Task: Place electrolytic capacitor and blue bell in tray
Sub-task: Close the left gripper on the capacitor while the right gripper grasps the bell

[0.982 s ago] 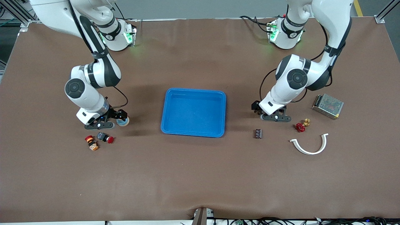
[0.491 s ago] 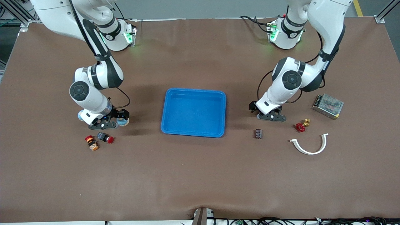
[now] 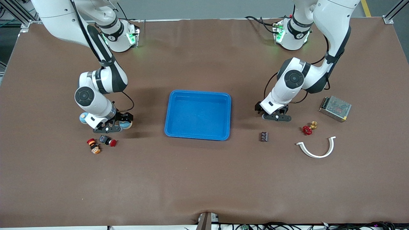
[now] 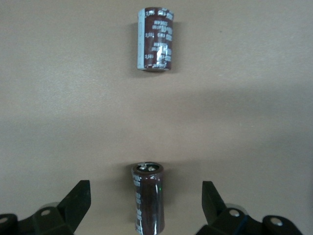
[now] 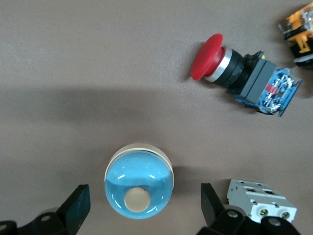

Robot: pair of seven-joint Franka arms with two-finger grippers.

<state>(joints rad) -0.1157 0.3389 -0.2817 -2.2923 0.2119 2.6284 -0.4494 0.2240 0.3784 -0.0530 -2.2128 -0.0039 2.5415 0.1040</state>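
No items lie in the blue tray point(image 3: 198, 95).

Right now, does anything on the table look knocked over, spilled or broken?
Nothing stands out. The tray sits square and empty, the capacitors lie intact on their sides, and the blue bell sits whole between the right gripper's open fingers.

Bare tabletop around tray point(image 3: 198, 138)

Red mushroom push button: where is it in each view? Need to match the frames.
Front view: the red push button lies on the table toward the right arm's end.
Right wrist view: it lies on its side, red cap toward the blue bell.
Left wrist view: not in it.
Shared landmark: the orange part beside it.
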